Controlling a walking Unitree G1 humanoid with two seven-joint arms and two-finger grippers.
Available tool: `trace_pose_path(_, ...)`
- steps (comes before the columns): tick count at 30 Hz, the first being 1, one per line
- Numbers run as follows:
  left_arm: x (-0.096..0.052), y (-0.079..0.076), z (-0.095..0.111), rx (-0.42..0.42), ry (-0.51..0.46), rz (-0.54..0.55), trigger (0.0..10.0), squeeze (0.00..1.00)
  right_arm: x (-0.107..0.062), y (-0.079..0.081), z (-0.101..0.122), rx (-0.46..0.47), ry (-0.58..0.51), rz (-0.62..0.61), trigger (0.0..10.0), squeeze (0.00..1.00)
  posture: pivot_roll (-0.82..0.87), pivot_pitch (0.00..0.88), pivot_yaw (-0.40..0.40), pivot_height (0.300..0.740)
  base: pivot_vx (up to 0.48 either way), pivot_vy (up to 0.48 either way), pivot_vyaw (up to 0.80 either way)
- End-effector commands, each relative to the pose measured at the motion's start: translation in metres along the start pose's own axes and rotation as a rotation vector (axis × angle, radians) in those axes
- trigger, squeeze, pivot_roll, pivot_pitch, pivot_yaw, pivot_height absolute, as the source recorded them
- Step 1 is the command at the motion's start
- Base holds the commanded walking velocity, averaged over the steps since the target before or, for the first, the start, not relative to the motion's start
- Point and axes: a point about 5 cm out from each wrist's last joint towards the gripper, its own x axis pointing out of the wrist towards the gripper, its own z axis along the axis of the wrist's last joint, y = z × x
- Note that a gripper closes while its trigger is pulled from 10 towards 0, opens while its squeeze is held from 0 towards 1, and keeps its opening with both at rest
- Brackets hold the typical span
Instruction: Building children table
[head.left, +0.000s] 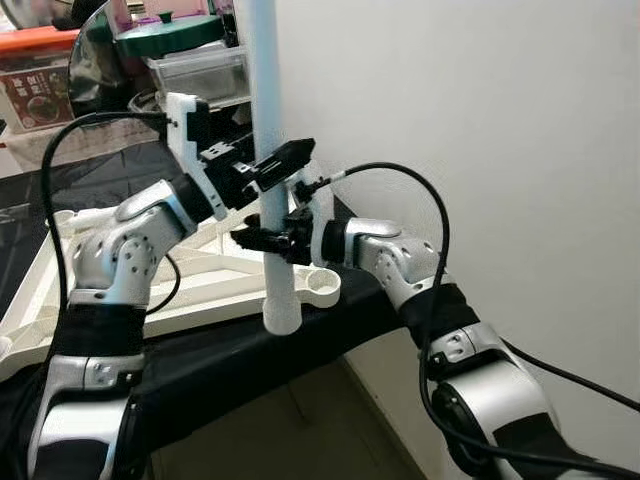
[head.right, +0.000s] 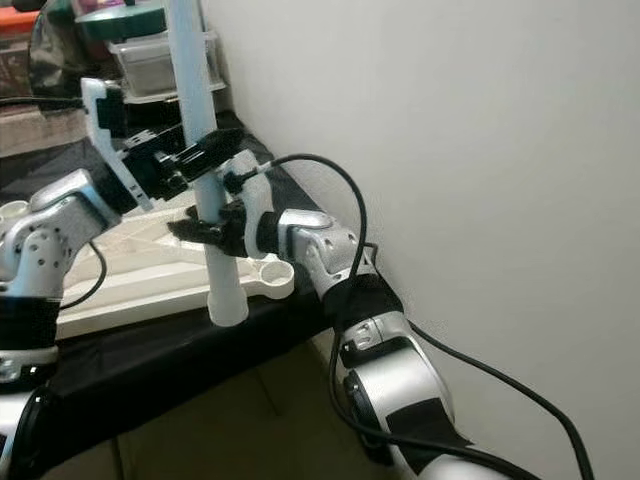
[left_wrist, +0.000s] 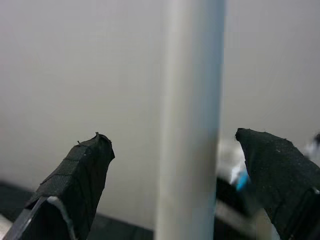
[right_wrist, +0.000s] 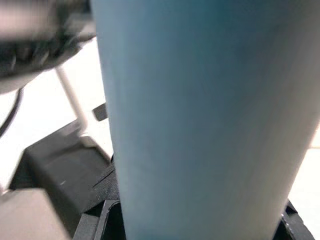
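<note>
A long white table leg (head.left: 265, 80) stands upright in front of the wall. My right gripper (head.left: 268, 240) is shut on it low down, and the leg (right_wrist: 200, 115) looms close in the right wrist view. Higher up, my left gripper (head.left: 278, 165) is open, its black fingers either side of the leg (left_wrist: 190, 120) with gaps showing. The leg's lower end hangs just in front of a round corner socket (head.left: 325, 287) of the white tabletop (head.left: 200, 290), which lies upside down on a black cloth.
A white wall (head.left: 480, 120) rises close on the right. The black cloth (head.left: 250, 360) drapes over the near edge, with bare floor (head.left: 300, 430) below. Storage bins and a green lid (head.left: 165, 30) crowd the back left.
</note>
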Motion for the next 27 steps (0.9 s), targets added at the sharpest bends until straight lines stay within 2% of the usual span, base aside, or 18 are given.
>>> trace_pose_path(1,-0.012,0.002,0.002,0.032,0.005,0.05,10.0,0.0,-0.003,-0.006,0.019,-0.021,-0.087,-0.055,0.0,0.0,-0.03,0.0,0.027,0.74,0.0,0.0,0.0)
trace_pose_path(2,-0.016,0.003,0.0,0.046,0.009,0.073,10.0,0.0,-0.005,-0.011,0.023,-0.019,-0.111,-0.091,0.0,0.0,-0.03,0.0,0.027,0.74,0.0,0.0,0.0)
trace_pose_path(3,-0.025,0.005,-0.002,0.045,-0.007,0.129,10.0,0.0,-0.011,-0.019,0.03,-0.035,-0.15,-0.164,4.4,0.0,-0.03,0.0,0.026,0.74,0.0,0.0,0.0)
trace_pose_path(4,-0.025,0.005,-0.002,0.045,-0.007,0.129,10.0,0.0,-0.011,-0.019,0.03,-0.035,-0.15,-0.164,4.4,0.0,-0.03,0.0,0.026,0.74,0.0,0.0,0.0)
trace_pose_path(5,-0.033,0.007,-0.004,0.044,-0.022,0.18,10.0,0.0,-0.016,-0.025,0.036,-0.047,-0.184,-0.23,10.0,0.0,-0.03,0.0,0.026,0.74,0.0,0.0,0.0)
trace_pose_path(7,-0.048,0.009,-0.008,0.04,-0.054,0.283,10.0,0.0,-0.024,-0.035,0.047,-0.105,-0.247,-0.357,10.0,0.0,-0.03,0.0,0.023,0.74,0.0,0.0,0.0)
trace_pose_path(11,-0.059,0.006,-0.012,0.035,-0.08,0.353,10.0,0.0,-0.03,-0.04,0.056,-0.15,-0.309,-0.448,10.0,0.0,-0.02,0.0,0.016,0.74,0.0,0.0,0.0)
trace_pose_path(13,-0.07,-0.002,-0.021,0.009,-0.108,0.429,10.0,0.0,-0.033,-0.04,0.064,-0.281,-0.359,-0.55,10.0,0.0,-0.02,0.0,0.009,0.74,0.0,0.0,0.0)
trace_pose_path(16,-0.074,-0.007,-0.027,0.001,-0.11,0.449,10.0,0.0,-0.033,-0.04,0.064,-0.338,-0.366,-0.59,10.0,0.0,-0.02,0.0,0.009,0.74,0.0,0.0,0.0)
trace_pose_path(17,-0.076,-0.018,-0.037,-0.014,-0.09,0.456,10.0,0.0,-0.029,-0.038,0.061,-0.387,-0.361,-0.617,10.0,0.0,-0.02,0.0,-0.001,0.74,0.0,0.0,0.0)
trace_pose_path(18,-0.076,-0.018,-0.037,-0.014,-0.09,0.456,10.0,0.0,-0.029,-0.038,0.061,-0.387,-0.361,-0.617,10.0,0.0,-0.02,0.0,-0.001,0.74,0.0,0.0,0.0)
trace_pose_path(21,-0.078,-0.06,-0.07,-0.078,-0.033,0.449,10.0,0.0,-0.016,-0.036,0.041,-0.44,-0.317,-0.683,10.0,0.0,-0.01,0.022,-0.018,0.74,0.0,0.0,0.0)
trace_pose_path(22,-0.078,-0.06,-0.07,-0.078,-0.033,0.449,10.0,0.0,-0.016,-0.036,0.041,-0.44,-0.317,-0.683,10.0,0.0,-0.01,0.022,-0.018,0.74,0.0,0.0,0.0)
trace_pose_path(23,-0.078,-0.074,-0.079,-0.073,0.001,0.44,10.0,0.0,-0.011,-0.036,0.035,-0.43,-0.304,-0.708,10.0,0.0,0.0,0.055,-0.034,0.74,0.0,0.0,0.0)
trace_pose_path(24,-0.078,-0.074,-0.079,-0.073,0.001,0.44,10.0,0.0,-0.011,-0.036,0.035,-0.43,-0.304,-0.708,10.0,0.0,0.0,0.055,-0.034,0.74,0.0,0.0,0.0)
trace_pose_path(25,-0.077,-0.086,-0.086,-0.084,0.015,0.445,10.0,0.0,-0.007,-0.034,0.032,-0.441,-0.292,-0.717,10.0,0.0,0.01,0.087,-0.038,0.74,0.0,0.0,0.0)
trace_pose_path(26,-0.077,-0.086,-0.086,-0.084,0.015,0.445,10.0,0.0,-0.007,-0.034,0.032,-0.441,-0.292,-0.717,10.0,0.0,0.01,0.087,-0.038,0.74,0.0,0.0,0.0)
trace_pose_path(27,-0.077,-0.099,-0.092,-0.075,0.042,0.444,10.0,0.0,-0.004,-0.033,0.027,-0.446,-0.283,-0.733,10.0,0.0,0.01,0.121,-0.051,0.74,0.0,0.0,0.0)
